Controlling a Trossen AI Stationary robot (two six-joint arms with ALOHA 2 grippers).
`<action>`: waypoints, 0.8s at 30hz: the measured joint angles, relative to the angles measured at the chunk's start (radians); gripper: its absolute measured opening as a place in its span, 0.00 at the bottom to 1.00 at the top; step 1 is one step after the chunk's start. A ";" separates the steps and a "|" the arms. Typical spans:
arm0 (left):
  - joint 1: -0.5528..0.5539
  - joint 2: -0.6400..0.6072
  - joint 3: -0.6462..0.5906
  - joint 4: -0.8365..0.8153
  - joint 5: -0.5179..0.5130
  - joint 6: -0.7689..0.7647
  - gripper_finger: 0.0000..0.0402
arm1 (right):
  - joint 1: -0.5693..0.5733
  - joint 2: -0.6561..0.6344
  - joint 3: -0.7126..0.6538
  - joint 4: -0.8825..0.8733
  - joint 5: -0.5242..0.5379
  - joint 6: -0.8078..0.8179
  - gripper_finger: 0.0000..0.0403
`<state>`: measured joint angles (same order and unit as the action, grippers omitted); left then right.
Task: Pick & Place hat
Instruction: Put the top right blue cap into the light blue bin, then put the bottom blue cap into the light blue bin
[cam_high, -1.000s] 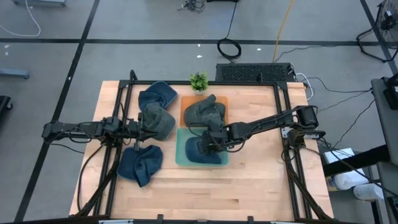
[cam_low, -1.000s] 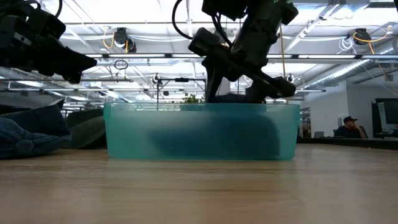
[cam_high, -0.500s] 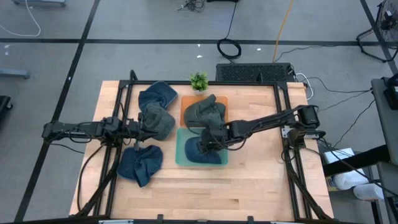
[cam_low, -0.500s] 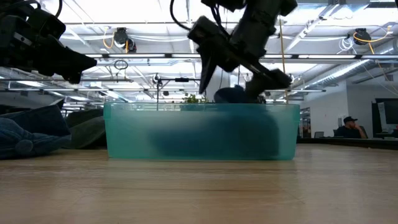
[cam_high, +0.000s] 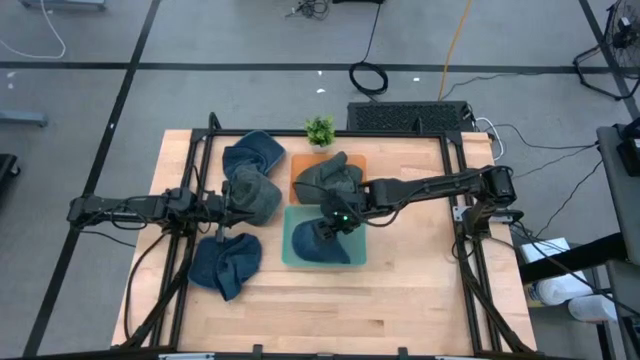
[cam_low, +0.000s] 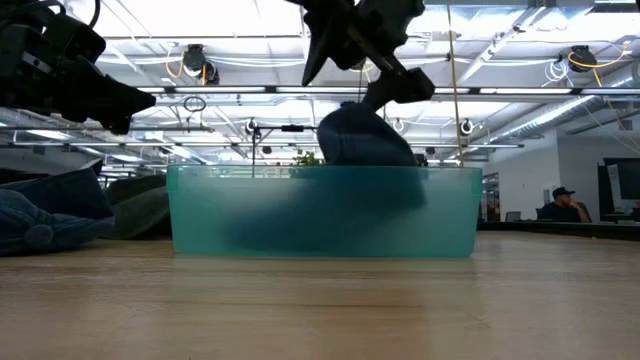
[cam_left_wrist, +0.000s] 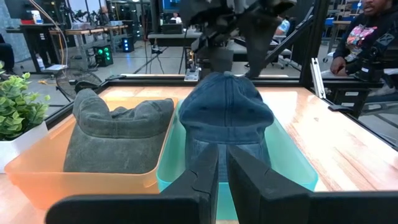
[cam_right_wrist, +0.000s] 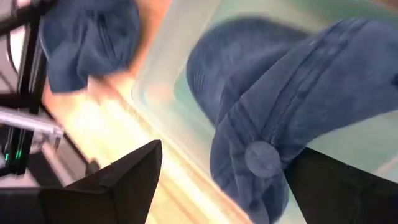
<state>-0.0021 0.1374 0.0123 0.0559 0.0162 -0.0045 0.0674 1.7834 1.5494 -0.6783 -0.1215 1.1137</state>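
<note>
**Observer:** Where's the hat right now?

**Me:** The blue denim cap (cam_left_wrist: 229, 118) sits in the teal bin (cam_high: 293, 250), propped with its crown poking above the rim, as the low view shows. It leans toward the wall nearest the orange bin (cam_left_wrist: 37, 180), which holds a grey-green cap (cam_left_wrist: 115, 134).

**Observer:** Is the right claw on it?

**Me:** I read the right gripper (cam_high: 340, 212) as released. Through its wrist camera I see both fingers spread wide with the cap between and beyond them, its top button plain, nothing pinched. From table height the claw hangs above the crown, one finger touching it. I judge the cap stays upright only because it has caught on that finger.

**Observer:** And your left arm?

**Me:** The left gripper (cam_high: 232, 200) waits beside the loose hats on the table's left side: a grey-green hat (cam_high: 256, 196) touching it, a blue hat (cam_high: 252, 152) beyond, another blue hat (cam_high: 226, 264) nearer the front edge. Its fingers (cam_left_wrist: 202, 177) look nearly together and empty, so I call it closed.

**Observer:** Anything in the way?

**Me:** Only a small potted plant (cam_high: 319, 130) behind the bins, well apart from both arms.
</note>
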 joint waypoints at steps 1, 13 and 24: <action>0.000 0.000 0.000 0.000 0.000 0.000 0.09 | -0.002 0.002 0.000 -0.005 -0.025 -0.001 0.77; 0.000 0.000 0.000 0.000 0.000 0.000 0.09 | 0.005 -0.070 -0.001 -0.293 -0.115 -0.214 0.83; 0.000 0.000 0.000 0.000 0.000 0.000 0.09 | 0.032 -0.108 0.035 -0.325 -0.116 -0.539 0.82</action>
<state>-0.0025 0.1372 0.0123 0.0558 0.0159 -0.0048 0.0990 1.6759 1.5846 -1.0028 -0.2377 0.5750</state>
